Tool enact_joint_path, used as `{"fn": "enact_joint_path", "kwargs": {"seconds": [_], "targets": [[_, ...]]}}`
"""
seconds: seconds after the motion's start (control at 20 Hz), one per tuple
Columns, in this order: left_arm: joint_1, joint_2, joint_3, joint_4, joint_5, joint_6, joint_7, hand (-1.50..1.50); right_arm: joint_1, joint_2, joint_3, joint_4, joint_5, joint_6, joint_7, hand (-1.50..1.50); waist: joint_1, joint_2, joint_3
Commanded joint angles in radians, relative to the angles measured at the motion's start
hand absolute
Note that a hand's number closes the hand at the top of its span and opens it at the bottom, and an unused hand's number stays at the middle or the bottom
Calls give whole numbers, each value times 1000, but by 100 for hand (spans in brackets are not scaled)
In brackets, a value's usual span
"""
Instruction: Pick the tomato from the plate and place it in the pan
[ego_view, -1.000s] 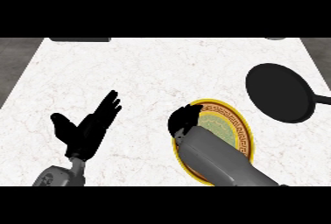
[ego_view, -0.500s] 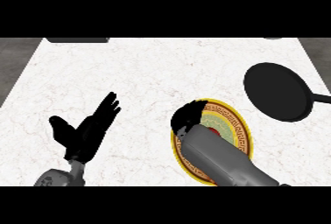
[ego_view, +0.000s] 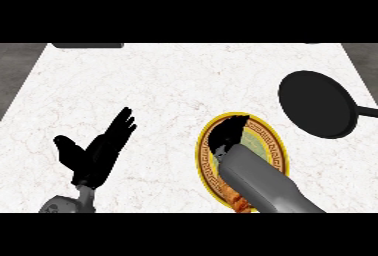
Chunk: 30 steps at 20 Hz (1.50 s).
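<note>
A yellow-rimmed plate lies right of the counter's middle. My right hand is over the plate's left half, fingers curled down, and the grey forearm covers much of the plate. The tomato is hidden under that hand; no red shows. The black pan sits to the upper right of the plate, apart from it, with its handle pointing right. My left hand rests open at the lower left, fingers up, holding nothing.
The white marble counter spreads between the two hands and behind the plate. A dark object lies at the counter's far left edge.
My right hand has lowered and curled over the plate's left side. The bit of red tomato seen half a second ago is now covered. The left hand stayed put.
</note>
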Motion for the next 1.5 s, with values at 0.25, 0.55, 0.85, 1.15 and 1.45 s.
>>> {"fn": "enact_joint_path", "kwargs": {"seconds": [0.25, 0.55, 0.85, 1.15, 1.45], "targets": [[-7, 1, 46, -19, -9, -34, 50, 0, 63, -34, 44, -59, 180, 23, -40, 150, 4, 3, 1], [19, -25, 43, -47, -11, -3, 50, 0, 226, -186, 107, -327, 154, -201, -368, 150, -26, -9, 4], [28, -12, 88, -13, -5, 6, 23, 0, 432, -341, 144, -584, 80, -450, -664, 150, -87, -11, 6], [59, -20, 68, -43, -11, 6, 30, 0, 551, -580, -17, -854, 94, -811, -788, 150, -87, -17, 4], [68, -13, 73, -43, -22, -7, 0, 0, 757, -698, -214, -1028, -170, -1044, -964, 150, -77, -6, 4]]}}
